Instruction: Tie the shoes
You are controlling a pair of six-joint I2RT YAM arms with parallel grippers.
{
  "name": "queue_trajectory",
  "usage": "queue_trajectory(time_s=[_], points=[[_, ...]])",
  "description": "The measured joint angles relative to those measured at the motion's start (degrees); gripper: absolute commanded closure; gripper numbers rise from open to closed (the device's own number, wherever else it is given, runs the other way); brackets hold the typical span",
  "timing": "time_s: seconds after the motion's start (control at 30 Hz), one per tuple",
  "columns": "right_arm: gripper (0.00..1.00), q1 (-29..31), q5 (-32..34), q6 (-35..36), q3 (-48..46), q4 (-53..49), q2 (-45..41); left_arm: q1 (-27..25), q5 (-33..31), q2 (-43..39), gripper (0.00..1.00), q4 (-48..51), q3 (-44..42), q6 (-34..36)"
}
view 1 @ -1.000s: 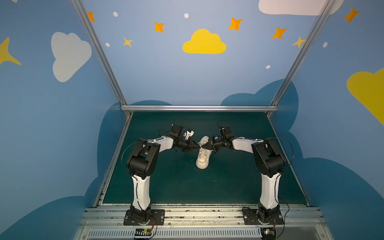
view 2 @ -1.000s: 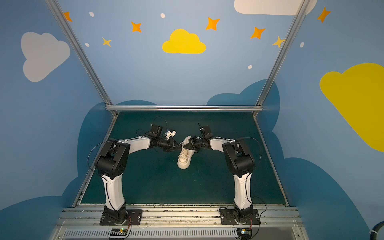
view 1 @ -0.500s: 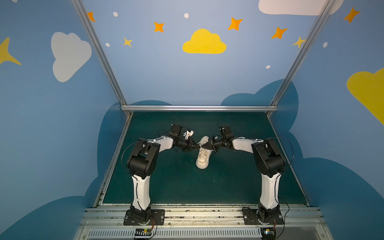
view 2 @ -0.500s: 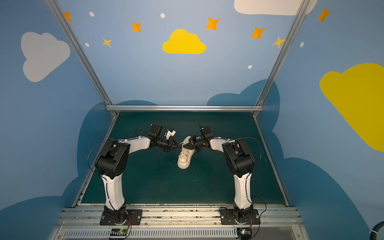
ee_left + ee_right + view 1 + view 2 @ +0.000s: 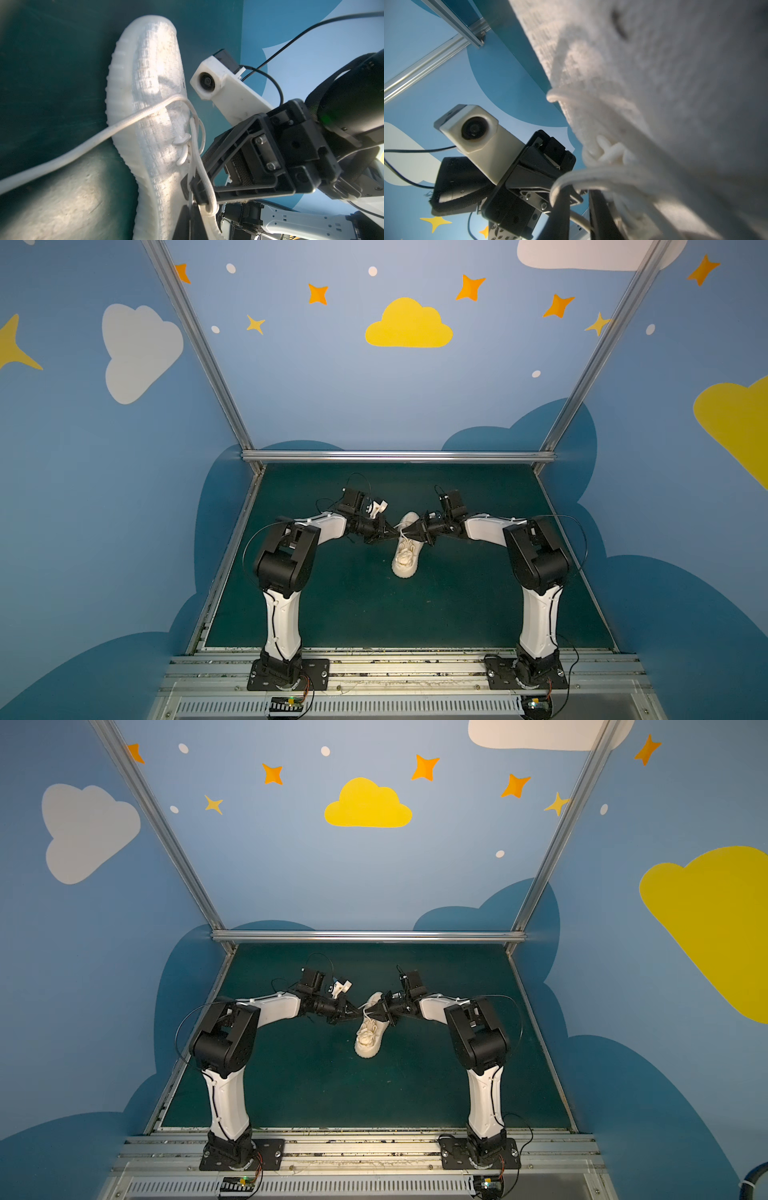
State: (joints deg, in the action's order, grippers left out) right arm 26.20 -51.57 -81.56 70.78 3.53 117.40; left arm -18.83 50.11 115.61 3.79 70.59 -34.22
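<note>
The off-white knit shoe (image 5: 405, 562) (image 5: 368, 1044) lies on the green mat, one end toward the back wall. Both grippers meet tip to tip over its laced middle. My left gripper (image 5: 395, 534) (image 5: 190, 209) is shut, with a thin strand of the lace (image 5: 195, 153) running up from between its fingertips. My right gripper (image 5: 410, 534) (image 5: 579, 209) has its jaws a little apart. A loop of the lace (image 5: 571, 180) is draped over one of its fingers (image 5: 558, 218). A small knot (image 5: 181, 141) sits on the tongue. A long free lace end (image 5: 83, 145) trails off across the mat.
The green mat (image 5: 457, 605) is bounded by an aluminium rail (image 5: 399, 456) at the back and blue walls at the sides. Both arm bases (image 5: 286, 672) (image 5: 525, 672) stand on the front rail.
The right jaws have parted a little and now show a gap. The left jaws have closed fully. Neither the arms nor the shoe have visibly shifted.
</note>
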Motion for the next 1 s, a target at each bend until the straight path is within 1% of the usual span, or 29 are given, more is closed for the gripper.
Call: queue_trajectory(time_s=[0.2, 0.3, 0.37, 0.6, 0.7, 0.8, 0.87, 0.93, 1.0], points=[[0.79, -0.68, 0.17, 1.07, -0.52, -0.92, -1.05, 1.14, -0.68, -0.17, 0.97, 2.51, 0.0, 1.92], [0.76, -1.16, 0.37, 1.88, -1.4, -2.34, -2.82, 1.84, -1.03, -0.83, 0.97, 4.39, 0.0, 2.97], [0.75, -1.6, 0.57, 2.69, -1.49, -4.09, -4.24, 2.43, -1.16, -1.7, 0.97, 5.79, 0.02, 3.8], [0.76, -3.3, 0.37, 5.18, -2.1, -6.82, -8.2, 5.2, -2.78, -5.57, 0.97, 12.22, 1.31, 7.56], [0.76, -4.68, 0.63, 8.28, -1.7, -10.45, -9.01, 6.91, -3.8, -7.8, 0.97, 14.8, 1.29, 8.85], [0.76, -5.81, 2.67, 15.19, 3.93, -21.42, -8.5, 8.68, -4.83, -10.36, 0.97, 17.16, 1.18, 10.08], [0.75, -6.21, 5.25, 21.62, 12.28, -30.38, -6.69, 9.66, -5.29, -12.13, 0.97, 18.49, 0.92, 10.86], [0.74, -6.27, 7.48, 27.17, 20.28, -36.74, -4.85, 10.58, -5.7, -13.7, 0.97, 19.74, 0.74, 11.43], [0.73, -6.21, 8.98, 31.26, 24.94, -41.07, -4.04, 11.32, -6.05, -15.19, 0.97, 20.52, 0.22, 11.91]])
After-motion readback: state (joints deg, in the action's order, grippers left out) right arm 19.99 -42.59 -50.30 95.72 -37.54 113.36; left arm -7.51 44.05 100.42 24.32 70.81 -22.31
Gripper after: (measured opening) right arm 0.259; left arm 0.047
